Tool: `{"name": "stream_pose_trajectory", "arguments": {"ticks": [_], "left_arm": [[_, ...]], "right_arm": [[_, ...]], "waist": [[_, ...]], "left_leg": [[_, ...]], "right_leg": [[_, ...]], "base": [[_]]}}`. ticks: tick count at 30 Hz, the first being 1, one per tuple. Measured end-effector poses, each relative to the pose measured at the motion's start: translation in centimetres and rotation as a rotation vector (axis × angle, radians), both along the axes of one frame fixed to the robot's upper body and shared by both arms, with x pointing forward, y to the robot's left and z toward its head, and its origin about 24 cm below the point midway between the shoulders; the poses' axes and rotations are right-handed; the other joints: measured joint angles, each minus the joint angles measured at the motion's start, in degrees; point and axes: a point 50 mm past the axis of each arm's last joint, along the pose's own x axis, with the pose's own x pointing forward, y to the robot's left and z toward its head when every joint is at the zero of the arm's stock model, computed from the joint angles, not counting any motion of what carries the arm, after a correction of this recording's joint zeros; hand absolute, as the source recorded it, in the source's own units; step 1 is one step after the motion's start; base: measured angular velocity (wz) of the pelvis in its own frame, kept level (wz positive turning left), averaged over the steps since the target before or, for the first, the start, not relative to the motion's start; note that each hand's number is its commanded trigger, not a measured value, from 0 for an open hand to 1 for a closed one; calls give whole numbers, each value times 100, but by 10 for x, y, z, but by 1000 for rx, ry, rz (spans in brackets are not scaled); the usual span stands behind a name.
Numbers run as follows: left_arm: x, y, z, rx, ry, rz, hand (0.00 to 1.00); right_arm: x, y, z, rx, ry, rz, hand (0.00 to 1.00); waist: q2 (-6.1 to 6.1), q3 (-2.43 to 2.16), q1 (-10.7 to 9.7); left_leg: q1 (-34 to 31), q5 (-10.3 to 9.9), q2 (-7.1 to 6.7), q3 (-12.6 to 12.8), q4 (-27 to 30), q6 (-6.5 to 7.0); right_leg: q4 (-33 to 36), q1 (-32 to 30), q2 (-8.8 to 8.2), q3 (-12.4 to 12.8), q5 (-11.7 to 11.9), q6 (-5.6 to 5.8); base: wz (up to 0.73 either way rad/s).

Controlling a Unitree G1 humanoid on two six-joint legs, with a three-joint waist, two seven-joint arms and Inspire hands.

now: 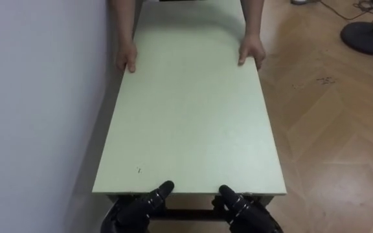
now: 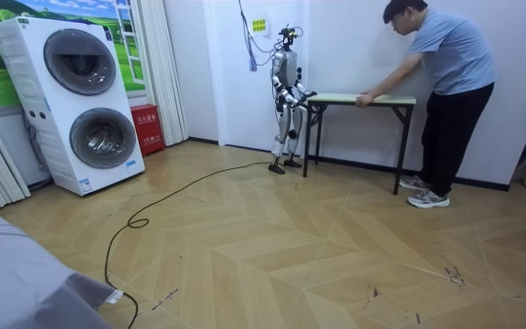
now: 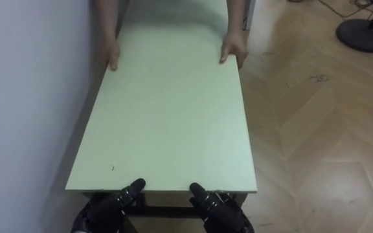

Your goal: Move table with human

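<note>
We see a white wall (image 1: 37, 97) running along the robot's left, and a herringbone wooden floor (image 1: 335, 129) on its right. Between them stands the long rectangular table with a pale green top and dark metal legs (image 1: 190, 110). Its long axis points straight away from the robot, and its left long edge lies close beside the wall. In the room view the robot stands upright at the table's short end on the room view's left. A person in a blue shirt and black trousers (image 2: 446, 64) bends over the opposite end.

Near the far end, the person's one hand (image 1: 127, 57) grips the wall-side long edge and the other hand (image 1: 252, 50) the floor-side long edge. A dark round stand base (image 1: 368, 37) sits on the floor beyond the far right corner.

At the near short edge, the robot's black left hand (image 1: 138, 208) sits towards the left corner and its black right hand (image 1: 248, 212) towards the right corner. Each thumb rests up over the edge onto the top. The rest of each grip lies under the tabletop, so we cannot tell how it closes.
</note>
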Motion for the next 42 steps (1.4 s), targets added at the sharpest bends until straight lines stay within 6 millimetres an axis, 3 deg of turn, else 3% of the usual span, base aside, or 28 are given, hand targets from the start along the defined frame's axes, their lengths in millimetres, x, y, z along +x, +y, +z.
{"name": "stream_pose_trajectory", "arguments": {"ticks": [10,16,18,20,23,28,33,42], "left_arm": [[-2,8,-2,49,-19,-48,0],[-7,12,-6,74,-4,-48,0],[-23,20,-21,162,104,-77,0],[-62,35,-43,241,323,-56,0],[-102,51,-54,292,503,15,0],[-112,63,-56,343,568,70,0],[-119,68,-58,425,625,62,0],[-132,69,-61,499,717,52,0]], "right_arm": [[-2,-5,-2,-104,-17,101,0],[-33,-26,-28,-340,174,240,0],[-44,-35,-35,-385,240,239,0],[-60,-47,-43,-418,332,201,0],[-81,-59,-51,-462,458,168,0],[-109,-61,-58,-507,612,187,0],[-115,-62,-60,-503,649,158,0],[-116,-64,-62,-491,721,130,0]], "waist": [[-56,-29,-42],[-110,-65,21],[-109,-63,14],[-146,-46,-7],[-167,-31,5],[-171,-29,15],[-144,-35,16],[-123,-42,37]], "left_leg": [[-16,0,-4,-18,-4,0],[13,0,3,-17,-9,-3],[42,4,6,9,-44,-9],[38,1,12,28,-58,-25],[-48,-4,22,-13,-26,-44],[-61,6,20,-25,-17,-38],[99,-9,19,30,-102,-65],[155,-5,17,12,-100,-70]], "right_leg": [[-2,11,0,-53,0,0],[-6,22,0,-90,0,0],[-27,18,0,-86,0,0],[-110,29,7,-97,12,-20],[-98,-14,17,-162,15,-25],[-94,-23,19,-147,16,-26],[-104,90,17,-5,16,-26],[-116,142,21,-23,16,-26]], "base": [[1],[-1],[-9],[-8],[10],[0],[-6],[0]]}}
